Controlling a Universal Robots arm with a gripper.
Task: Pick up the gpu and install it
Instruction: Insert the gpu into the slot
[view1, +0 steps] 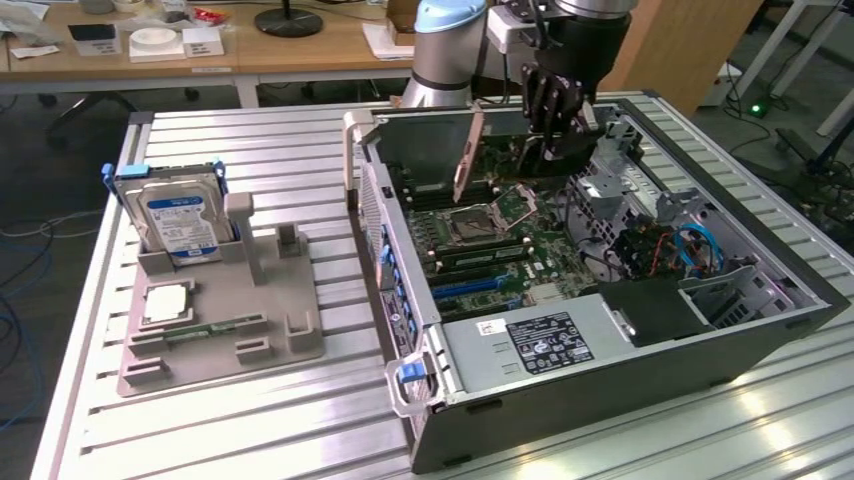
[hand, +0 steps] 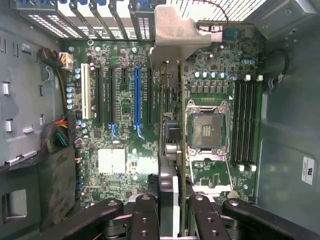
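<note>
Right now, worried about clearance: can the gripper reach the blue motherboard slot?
Probably yes: the case lies open, nothing covers the blue slot, and the gripper hangs nearby, holding the gpu.

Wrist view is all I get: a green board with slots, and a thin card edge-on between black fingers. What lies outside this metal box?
Observer: The open dark grey computer case lies on its side on a ribbed silver metal table.
Operator: Anything beside it?
Observer: On the exterior view's left, a boxy silver hard drive with a blue label stands upright in a grey plastic holder.
Operator: What carries the card?
Observer: A light blue and silver robot arm behind the case; its black end effector grips the thin dark greenish gpu card.
</note>
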